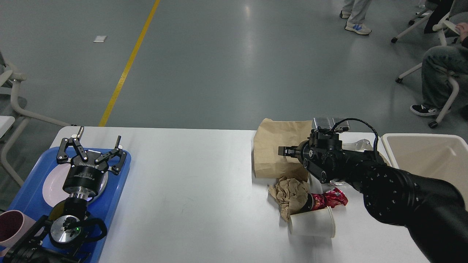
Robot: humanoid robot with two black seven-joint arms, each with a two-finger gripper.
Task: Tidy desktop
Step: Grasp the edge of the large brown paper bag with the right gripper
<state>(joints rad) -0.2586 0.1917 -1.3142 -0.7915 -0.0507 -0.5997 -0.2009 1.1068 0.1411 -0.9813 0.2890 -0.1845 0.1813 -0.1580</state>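
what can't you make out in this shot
All in the head view:
- Right gripper: seen small, dark and end-on over the paper bag; open or shut is unclear.
- Foil: mostly hidden behind the right arm.
- Red wrapper: its print is too small to read.
- Bin: cut off by the right edge and the arm, contents unseen.
- Pink cup: cut off at the left edge.

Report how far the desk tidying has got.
Little looks done: the brown paper bag, crumpled paper, red wrapper and tipped paper cup all lie on the desktop. The right gripper is over the bag; the left gripper is open above the blue tray.
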